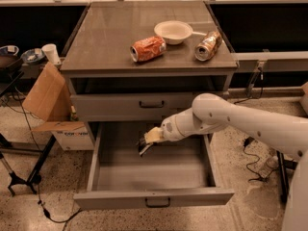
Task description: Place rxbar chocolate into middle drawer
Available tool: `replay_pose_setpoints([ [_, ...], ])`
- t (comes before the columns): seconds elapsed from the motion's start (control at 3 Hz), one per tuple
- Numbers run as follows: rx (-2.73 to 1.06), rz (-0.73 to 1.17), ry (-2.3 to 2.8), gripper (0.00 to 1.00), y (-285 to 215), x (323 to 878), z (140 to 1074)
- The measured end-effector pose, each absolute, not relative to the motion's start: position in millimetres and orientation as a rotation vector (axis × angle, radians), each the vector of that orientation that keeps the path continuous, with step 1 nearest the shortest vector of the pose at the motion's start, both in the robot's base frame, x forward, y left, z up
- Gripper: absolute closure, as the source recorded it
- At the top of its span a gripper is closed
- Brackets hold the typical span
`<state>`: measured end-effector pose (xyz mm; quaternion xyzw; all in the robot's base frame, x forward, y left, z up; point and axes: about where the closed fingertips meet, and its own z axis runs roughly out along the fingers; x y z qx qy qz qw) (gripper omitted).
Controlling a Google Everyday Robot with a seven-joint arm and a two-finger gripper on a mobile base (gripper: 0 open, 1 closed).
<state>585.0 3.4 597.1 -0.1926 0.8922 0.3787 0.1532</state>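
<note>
My gripper [146, 143] hangs over the open middle drawer [151, 197], near its back left part. It is shut on the rxbar chocolate [144, 147], a small flat black bar that shows just below the fingers and sits a little above the drawer floor. The drawer is pulled far out, a wide deep grey box with a small dark handle at mid-front. My white arm [240, 124] reaches in from the right.
The shallower top drawer [144, 105] is closed above. On the cabinet top [110, 37] lie a crushed orange can [147, 48], a white bowl [173, 32] and a crushed gold-silver can [208, 45]. A cardboard box [48, 97] leans at the left; cables lie on the floor at right.
</note>
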Motion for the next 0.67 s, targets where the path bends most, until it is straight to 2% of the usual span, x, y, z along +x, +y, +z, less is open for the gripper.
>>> replay_pose_setpoints([
  [0.67, -0.534, 1.184, 2.605, 1.0, 36.5, 561.5, 541.5],
])
